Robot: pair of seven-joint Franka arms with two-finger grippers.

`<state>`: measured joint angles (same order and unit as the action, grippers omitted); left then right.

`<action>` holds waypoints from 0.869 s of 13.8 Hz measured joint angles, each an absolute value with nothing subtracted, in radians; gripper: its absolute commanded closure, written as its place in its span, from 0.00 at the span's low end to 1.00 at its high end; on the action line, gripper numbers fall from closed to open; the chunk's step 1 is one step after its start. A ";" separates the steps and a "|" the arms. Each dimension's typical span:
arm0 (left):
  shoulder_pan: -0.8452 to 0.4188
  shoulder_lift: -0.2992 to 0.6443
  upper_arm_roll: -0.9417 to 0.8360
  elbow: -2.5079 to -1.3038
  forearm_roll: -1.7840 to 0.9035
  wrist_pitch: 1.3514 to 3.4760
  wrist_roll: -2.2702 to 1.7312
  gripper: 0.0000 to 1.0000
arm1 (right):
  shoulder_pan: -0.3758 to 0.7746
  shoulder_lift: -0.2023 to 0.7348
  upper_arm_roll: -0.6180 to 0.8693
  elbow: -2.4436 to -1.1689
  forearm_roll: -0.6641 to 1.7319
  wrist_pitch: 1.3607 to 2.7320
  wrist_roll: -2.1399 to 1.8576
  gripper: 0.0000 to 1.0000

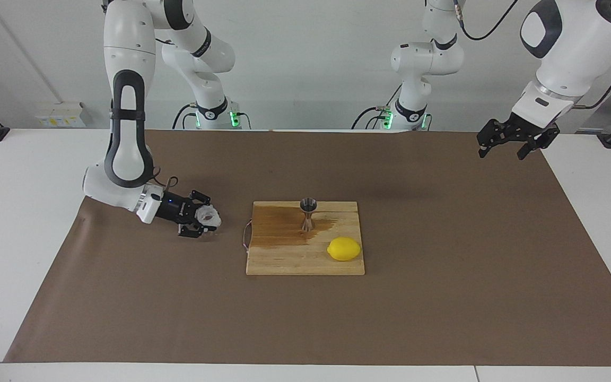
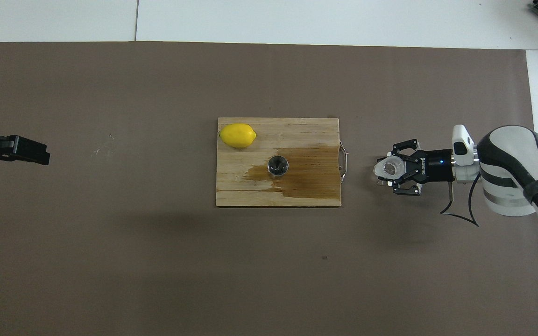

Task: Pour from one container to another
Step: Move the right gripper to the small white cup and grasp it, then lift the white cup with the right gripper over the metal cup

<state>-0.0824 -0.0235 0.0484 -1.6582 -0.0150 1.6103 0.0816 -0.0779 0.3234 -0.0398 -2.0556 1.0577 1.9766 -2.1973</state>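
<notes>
- White crinkled cup (image 1: 208,215) is sitting between the fingers of the right gripper (image 1: 204,218), just above the brown mat (image 1: 305,318), toward the right arm's end of the table and just beside the handle end of the wooden board (image 1: 305,260).
- Right gripper is clamping the cup by its sides, and the cup's mouth is facing up in the overhead view (image 2: 389,168).
- Steel jigger (image 1: 308,213) is standing upright on the board, on the edge of a dark wet stain (image 1: 279,228), well apart from the cup.
- Lemon (image 1: 344,249) is lying on the board, farther from the robots than the jigger.
- Left gripper (image 1: 512,142) is hanging with its fingers spread and holding nothing, over the mat's edge at the left arm's end, while that arm is waiting.
</notes>
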 measured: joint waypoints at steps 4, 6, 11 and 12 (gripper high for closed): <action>-0.082 -0.024 0.048 -1.658 -0.015 1.610 0.082 0.00 | 0.086 0.191 -0.034 -2.050 1.055 2.063 -1.904 1.00; -0.082 -0.024 0.048 -1.658 -0.015 1.610 0.082 0.00 | 0.172 0.146 -0.033 -2.049 0.990 2.145 -1.768 1.00; -0.082 -0.024 0.048 -1.658 -0.015 1.610 0.082 0.00 | 0.321 0.133 -0.031 -2.040 0.773 2.322 -1.550 1.00; -0.082 -0.024 0.048 -1.658 -0.015 1.610 0.082 0.00 | 0.337 0.133 -0.031 -2.037 0.737 2.333 -1.525 1.00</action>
